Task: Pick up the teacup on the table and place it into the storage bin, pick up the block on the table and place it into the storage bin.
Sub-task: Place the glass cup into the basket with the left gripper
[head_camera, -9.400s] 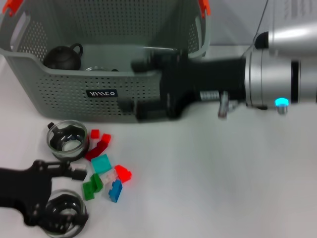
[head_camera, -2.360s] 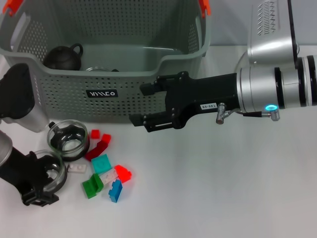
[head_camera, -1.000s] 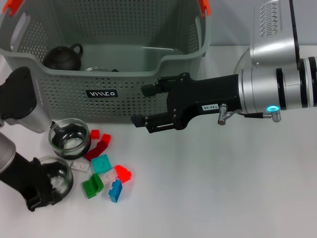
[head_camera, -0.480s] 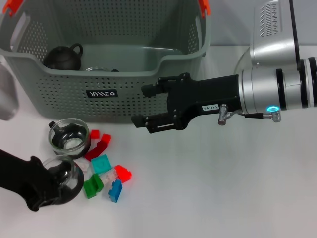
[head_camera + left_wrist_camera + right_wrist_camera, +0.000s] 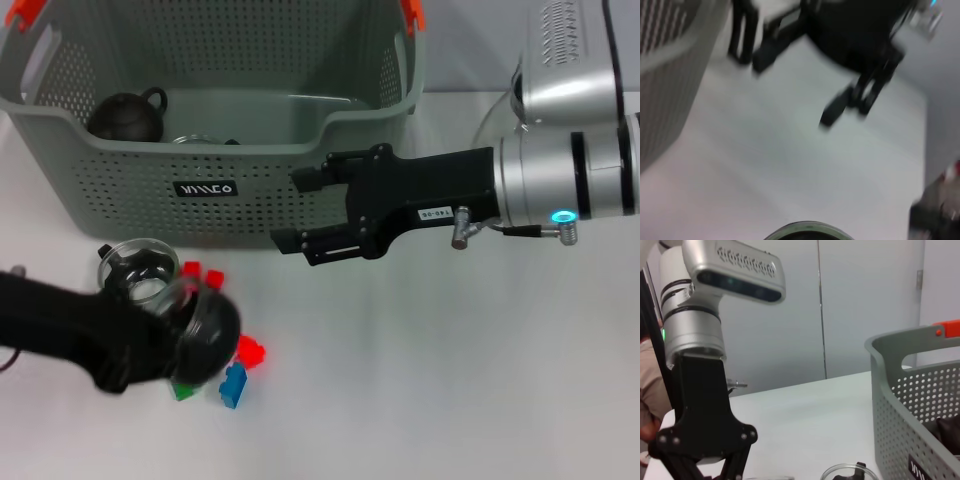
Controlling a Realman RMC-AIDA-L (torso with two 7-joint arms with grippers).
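Observation:
My left gripper (image 5: 195,325) hangs low over the pile of blocks at the front left, shut on a glass teacup (image 5: 208,318); the cup's rim (image 5: 805,229) shows in the left wrist view. A second glass teacup (image 5: 135,272) stands on the table just behind it. Red blocks (image 5: 192,270), another red block (image 5: 250,350), a blue block (image 5: 232,385) and a green one (image 5: 180,392) show around the arm; others are hidden under it. The storage bin (image 5: 210,188) stands at the back. My right gripper (image 5: 300,212) hovers open and empty before the bin's front wall.
A dark teapot (image 5: 125,115) and a glass piece lie inside the bin. The bin has orange-red handle clips (image 5: 412,12). The white table (image 5: 450,380) stretches to the right. The bin's end wall (image 5: 900,390) shows in the right wrist view.
My left arm has swung right and back with the teacup, lifting it over the block pile. The right gripper has drifted slightly right.

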